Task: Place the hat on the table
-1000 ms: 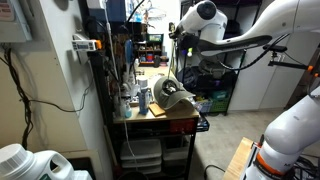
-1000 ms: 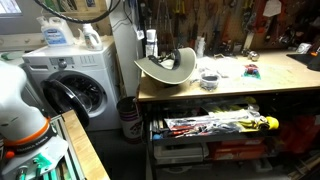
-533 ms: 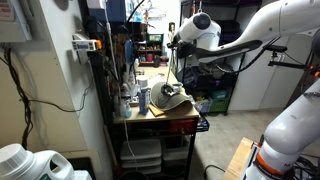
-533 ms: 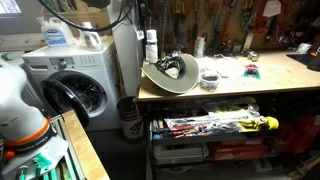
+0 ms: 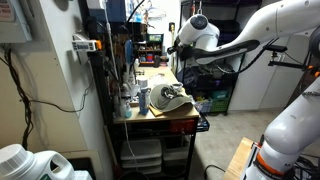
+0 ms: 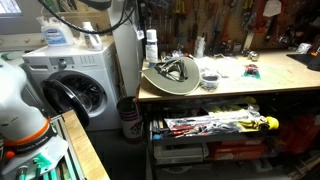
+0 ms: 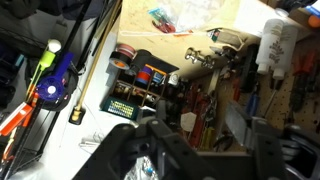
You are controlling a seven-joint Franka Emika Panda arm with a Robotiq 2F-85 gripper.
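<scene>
Gripper (image 7: 195, 152) has its fingers spread with nothing between them; in the wrist view they're dark and blurred at the bottom, over a wall of tools and a white bottle (image 7: 275, 45). It hangs above the hat (image 5: 170, 97), well apart from it. Hat (image 6: 172, 75) lies on the end of the table (image 6: 260, 85), dark inside facing up, brim over the edge nearest the washing machine (image 6: 70, 80).

White bottle (image 7: 277, 45), dark parts box (image 7: 140, 85) (gripper (image 7: 200, 152) blurred)
</scene>
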